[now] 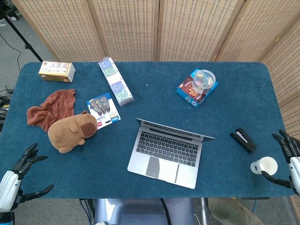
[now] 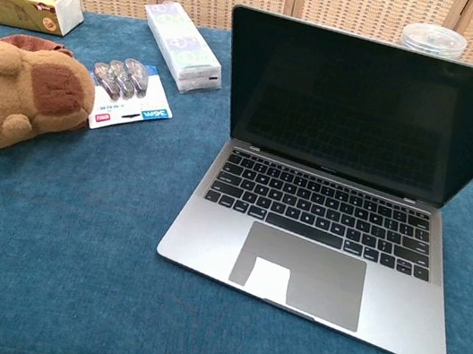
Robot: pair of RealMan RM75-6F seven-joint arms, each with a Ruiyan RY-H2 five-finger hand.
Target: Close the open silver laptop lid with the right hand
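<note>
The silver laptop stands open near the table's front centre, its dark screen upright and its keyboard facing me. My right hand hovers at the table's front right edge, far right of the laptop, fingers spread and holding nothing. At the front left corner my left hand is likewise spread and empty. Neither hand shows in the chest view.
A paper cup and black stapler lie between my right hand and the laptop. A brown plush, rust cloth, blister pack, long packet, small box and blue box with clear cup are spread behind.
</note>
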